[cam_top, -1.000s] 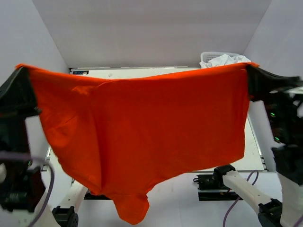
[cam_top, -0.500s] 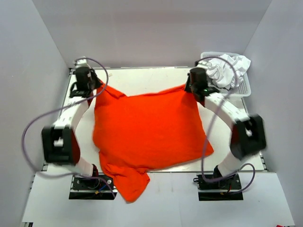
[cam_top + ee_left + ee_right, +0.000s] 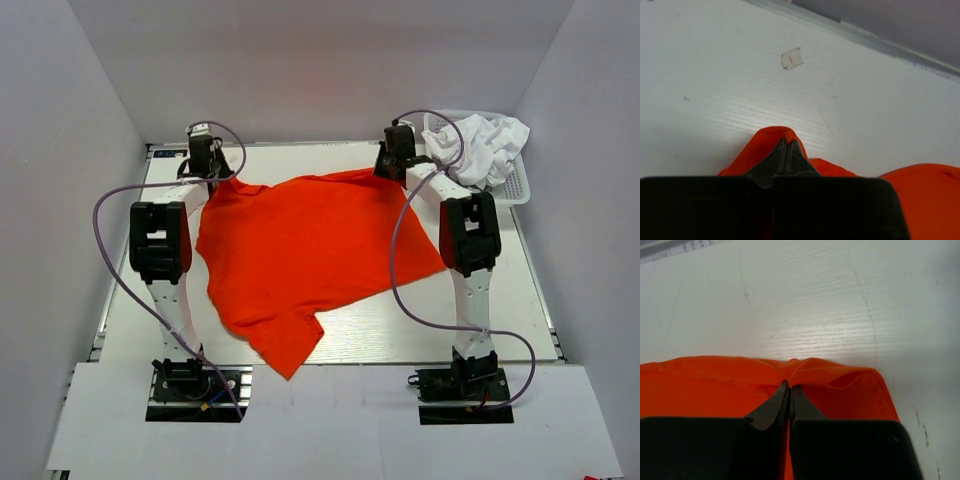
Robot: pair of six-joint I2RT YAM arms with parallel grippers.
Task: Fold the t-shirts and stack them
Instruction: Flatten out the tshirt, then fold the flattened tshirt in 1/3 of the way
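The orange-red t-shirt [image 3: 305, 245] lies spread over the table, one sleeve reaching the near edge. My left gripper [image 3: 207, 172] is shut on its far left corner [image 3: 771, 137], low over the table near the back edge. At the far right corner [image 3: 840, 375] my right gripper [image 3: 392, 165] is shut on the cloth, which bunches at the closed tips. Crumpled white t-shirts [image 3: 485, 140] sit in the basket at the back right.
A white lattice basket [image 3: 512, 185] stands at the table's far right corner, close to my right arm. A small taped mark [image 3: 791, 58] is on the table ahead of the left gripper. Grey walls enclose the table on three sides.
Both arms swung from high near the camera down to the far side of the table, carrying the orange-red shirt's corners. The shirt went from hanging to lying spread flat.
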